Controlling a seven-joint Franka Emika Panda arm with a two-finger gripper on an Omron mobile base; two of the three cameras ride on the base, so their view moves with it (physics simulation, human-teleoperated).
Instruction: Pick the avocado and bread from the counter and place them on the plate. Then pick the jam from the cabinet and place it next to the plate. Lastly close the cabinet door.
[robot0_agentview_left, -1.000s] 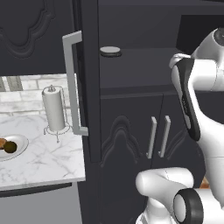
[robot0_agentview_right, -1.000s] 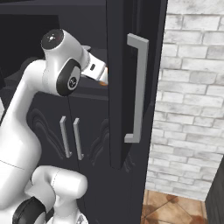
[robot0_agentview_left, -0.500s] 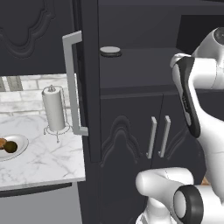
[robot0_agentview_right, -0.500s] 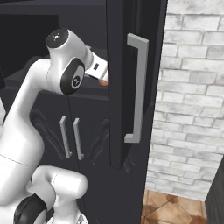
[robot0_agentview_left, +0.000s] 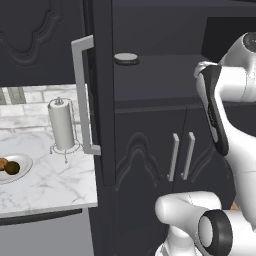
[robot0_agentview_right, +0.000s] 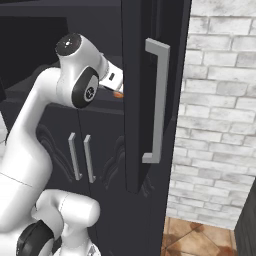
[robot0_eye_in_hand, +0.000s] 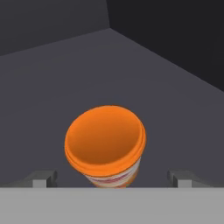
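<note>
Reaching into the open cabinet (robot0_agentview_left: 150, 75), I hang my gripper (robot0_eye_in_hand: 111, 179) over the jam (robot0_eye_in_hand: 105, 144), a small jar with an orange lid standing on the dark shelf. My gripper is spread wide, one fingertip (robot0_eye_in_hand: 41, 178) on each side of the jar and neither touching it, so nothing is held yet.

On progress: the first part looks done. Out on the counter (robot0_agentview_left: 55, 185), the plate (robot0_agentview_left: 22, 167) sits near its left end, well apart from the paper towel holder (robot0_agentview_left: 62, 127), and carries both the avocado (robot0_agentview_left: 12, 167) and the bread (robot0_agentview_left: 2, 163), lying just beside each other. What remains, as I judge it, is to close on the jam, carry it out to a spot next to the plate, and then shut the cabinet door (robot0_agentview_right: 145, 95), which stands swung open with its long pale handle (robot0_agentview_right: 156, 100) facing out.

The jam stands upright, its long axis vertical to the shelf, lid toward my camera and the labelled body tapering away beneath it. I see it a little off-axis, so a strip of the label shows under the lid's near edge. It sits well back from the shelf's rear walls, between my fingertips.
</note>
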